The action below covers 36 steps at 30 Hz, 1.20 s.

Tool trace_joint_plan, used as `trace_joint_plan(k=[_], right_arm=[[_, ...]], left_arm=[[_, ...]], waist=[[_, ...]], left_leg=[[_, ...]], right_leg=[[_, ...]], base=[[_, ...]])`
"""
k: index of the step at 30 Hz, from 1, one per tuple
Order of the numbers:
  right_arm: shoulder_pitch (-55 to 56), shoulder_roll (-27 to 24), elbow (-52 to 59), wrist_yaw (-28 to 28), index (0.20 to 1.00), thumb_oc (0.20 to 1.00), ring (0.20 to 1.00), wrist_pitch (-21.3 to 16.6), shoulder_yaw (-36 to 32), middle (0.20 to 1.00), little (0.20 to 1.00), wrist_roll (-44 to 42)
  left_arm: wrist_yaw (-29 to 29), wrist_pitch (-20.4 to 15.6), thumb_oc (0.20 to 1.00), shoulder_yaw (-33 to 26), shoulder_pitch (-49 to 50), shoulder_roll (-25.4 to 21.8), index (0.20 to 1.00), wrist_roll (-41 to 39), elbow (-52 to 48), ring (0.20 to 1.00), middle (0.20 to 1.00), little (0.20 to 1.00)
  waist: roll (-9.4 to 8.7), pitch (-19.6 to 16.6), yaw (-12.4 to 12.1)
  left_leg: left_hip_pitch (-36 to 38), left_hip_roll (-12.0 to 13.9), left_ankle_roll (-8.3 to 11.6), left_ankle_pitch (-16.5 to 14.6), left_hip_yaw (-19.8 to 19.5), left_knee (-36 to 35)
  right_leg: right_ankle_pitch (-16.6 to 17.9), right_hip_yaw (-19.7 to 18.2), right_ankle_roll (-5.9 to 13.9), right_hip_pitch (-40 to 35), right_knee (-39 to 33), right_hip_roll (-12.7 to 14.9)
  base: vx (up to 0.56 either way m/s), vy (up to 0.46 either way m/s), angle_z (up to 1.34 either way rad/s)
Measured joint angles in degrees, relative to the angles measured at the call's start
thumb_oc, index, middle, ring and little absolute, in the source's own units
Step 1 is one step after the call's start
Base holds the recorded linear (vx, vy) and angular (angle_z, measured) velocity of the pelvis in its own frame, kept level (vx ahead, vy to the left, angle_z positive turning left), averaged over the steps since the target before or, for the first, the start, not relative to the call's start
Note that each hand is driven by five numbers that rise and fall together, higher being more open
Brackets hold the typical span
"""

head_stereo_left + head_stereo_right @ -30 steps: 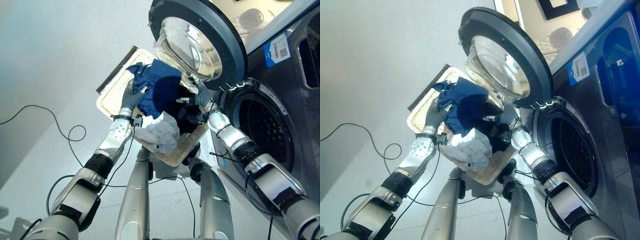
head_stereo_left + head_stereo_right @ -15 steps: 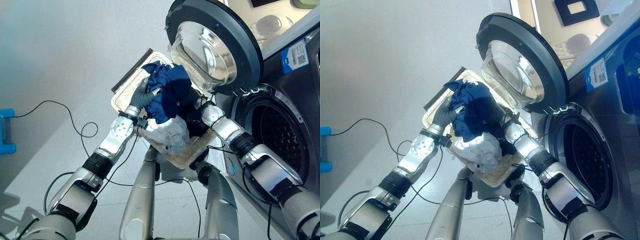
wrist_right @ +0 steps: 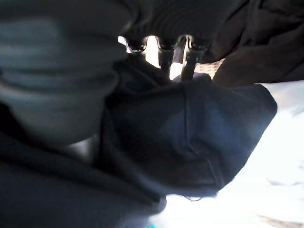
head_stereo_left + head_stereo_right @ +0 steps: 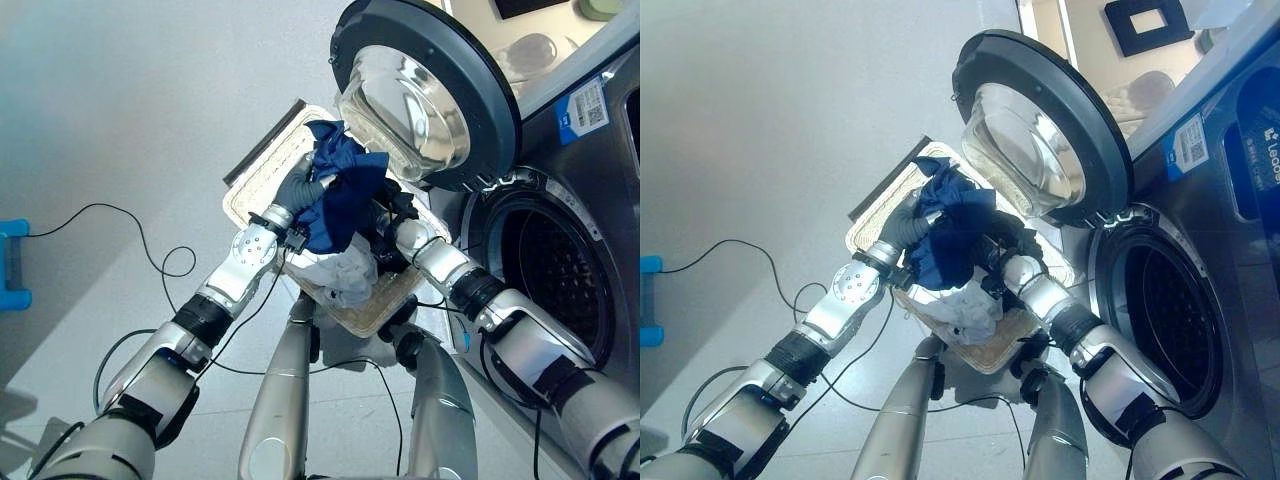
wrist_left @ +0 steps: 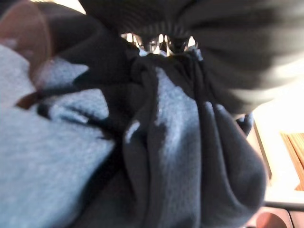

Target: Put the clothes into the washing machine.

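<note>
Left eye view, blue garment (image 4: pixel 340 195) bunched in left hand (image 4: pixel 300 190)

You cannot see the right hand (image 4: pixel 1002 262) fingers: they are buried under the navy garment (image 4: pixel 340 200) above the basket (image 4: pixel 262 172). The washing machine (image 4: pixel 590 200) is cut off at the frame's right edge. Dark cloth lies blurred against both wrist cameras.

- It looks like a laundry room at home.
- A big washing machine (image 4: pixel 590 250) stands with its round door (image 4: pixel 425 90) open.
- A laundry basket (image 4: pixel 262 172) sits on the plain floor (image 4: pixel 110 110).
</note>
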<state>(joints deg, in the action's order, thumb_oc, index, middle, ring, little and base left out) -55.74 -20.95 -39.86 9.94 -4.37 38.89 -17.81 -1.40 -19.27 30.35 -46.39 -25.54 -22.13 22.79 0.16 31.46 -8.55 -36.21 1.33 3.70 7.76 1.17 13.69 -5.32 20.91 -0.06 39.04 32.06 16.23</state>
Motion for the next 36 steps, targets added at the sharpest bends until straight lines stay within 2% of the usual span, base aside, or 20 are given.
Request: trace_joint_plan(k=[9,14,15,16,17,18,25,36], right_arm=[[0.0,0.4,-0.1,3.5,1.0,1.0,1.0,0.0,0.0,1.0,1.0,-11.1],[0.0,0.7,-0.3,3.4,1.0,1.0,1.0,0.0,-0.3,1.0,1.0,-14.7],[0.0,0.9,-0.3,3.4,0.843,0.843,0.843,0.0,-0.3,0.843,0.843,-15.7],[0.0,1.1,-0.4,3.4,0.768,0.768,0.768,-0.1,-0.4,0.768,0.768,-16.1],[0.0,1.7,-0.7,3.3,0.542,0.542,0.542,-0.1,-0.8,0.542,0.542,-17.0],[0.0,2.1,-0.9,3.2,0.209,0.209,0.209,-0.1,-1.2,0.209,0.209,-17.9],[1.5,4.7,-1.3,-0.1,0.2,0.2,0.2,-1.5,-4.4,0.2,0.2,-24.3],[4.2,4.8,-1.3,-2.8,0.2,0.2,0.2,-2.1,-4.4,0.2,0.2,-26.2]], left_arm=[[-0.3,0.2,0.2,0.2,-1.1,1.3,0.2,-0.2,1.2,0.2,0.2,0.2],[-0.3,0.6,0.2,0.3,-1.1,2.8,0.2,-5.4,1.3,0.2,0.2,0.2],[-0.3,0.6,0.2,0.3,-1.0,3.0,0.2,-6.5,1.3,0.2,0.2,0.2],[-0.3,0.6,0.2,0.4,-0.9,3.1,0.2,-6.9,1.3,0.2,0.2,0.2],[-0.3,0.6,0.2,0.5,-0.9,3.1,0.2,-6.9,1.3,0.2,0.2,0.2],[-0.3,0.6,0.2,0.5,-0.9,3.1,0.2,-7.7,1.3,0.2,0.2,0.2],[-0.3,0.6,0.2,0.6,-0.7,4.7,0.2,-10.7,1.3,0.2,0.2,0.2],[-0.3,1.2,0.2,2.3,0.7,5.2,0.2,-10.7,1.3,0.2,0.2,0.2]], waist=[[0.08,0.0,1.6],[0.1,0.0,1.5],[0.1,0.0,1.4],[0.1,0.0,1.4],[0.1,0.0,1.4],[0.1,0.0,1.4],[0.11,0.0,1.3],[0.12,0.0,1.4]], left_leg=[[0.1,0.0,0.09,0.0,0.2,-0.4],[0.1,0.0,0.04,0.1,0.2,-0.8],[0.1,0.0,0.04,0.1,0.3,-0.8],[0.1,0.0,0.04,0.1,0.3,-0.9],[0.0,0.0,0.04,0.1,0.3,-0.8],[0.0,0.0,0.04,0.1,0.3,-0.8],[0.0,0.0,0.1,0.1,0.2,-1.0],[-0.5,0.1,0.12,0.0,0.1,-1.2]], right_leg=[[-0.3,-0.4,-0.01,0.5,-0.1,0.0],[-0.3,-0.3,-0.21,0.6,0.1,-0.1],[-0.3,-0.3,-0.22,0.6,0.1,-0.1],[-0.3,-0.3,-0.21,0.6,0.0,-0.1],[-0.3,-0.3,-0.19,0.6,0.0,-0.1],[-0.4,-0.3,-0.18,0.6,0.0,-0.1],[-0.5,-0.1,-0.15,0.5,0.0,-0.1],[-0.7,0.0,0.1,0.8,-1.0,-0.3]], base=[[0.0,0.0,0.0],[0.0,0.0,0.0],[0.0,0.0,0.0],[0.0,0.0,0.0],[0.0,0.0,0.0],[0.0,0.0,0.0],[0.01,-0.015,0.0],[0.0,0.0,0.0]])
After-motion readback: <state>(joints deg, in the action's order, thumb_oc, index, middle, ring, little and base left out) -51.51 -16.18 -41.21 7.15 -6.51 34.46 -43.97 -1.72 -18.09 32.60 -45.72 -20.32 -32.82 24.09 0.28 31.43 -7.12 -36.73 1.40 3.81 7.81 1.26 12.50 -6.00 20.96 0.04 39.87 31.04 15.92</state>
